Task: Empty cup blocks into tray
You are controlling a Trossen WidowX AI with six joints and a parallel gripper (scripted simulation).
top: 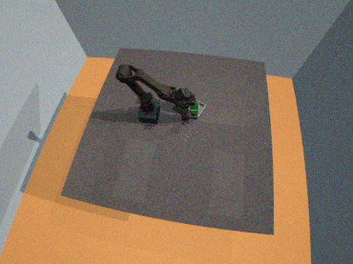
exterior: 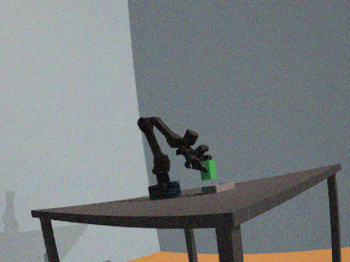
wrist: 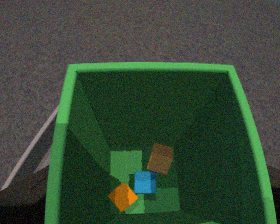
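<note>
From here I can see the arm bent out over the dark table, its base standing on the top to the left of the tray. The gripper is pinching the green cup, one wall-side to each finger as far as I can make out, and it has it up in the air. The cup hangs above the tray, apart from it, with its mouth upward and close to upright. From overhead the cup and gripper hide much of the tray; its pale rim pokes out at the right.

Looking down into the cup, I can make out an orange block, a blue one and a brown one, all low inside. The blue one sits between the other two. Bright green patches show at the bottom too, and I can't tell whether any of them is a block.
</note>
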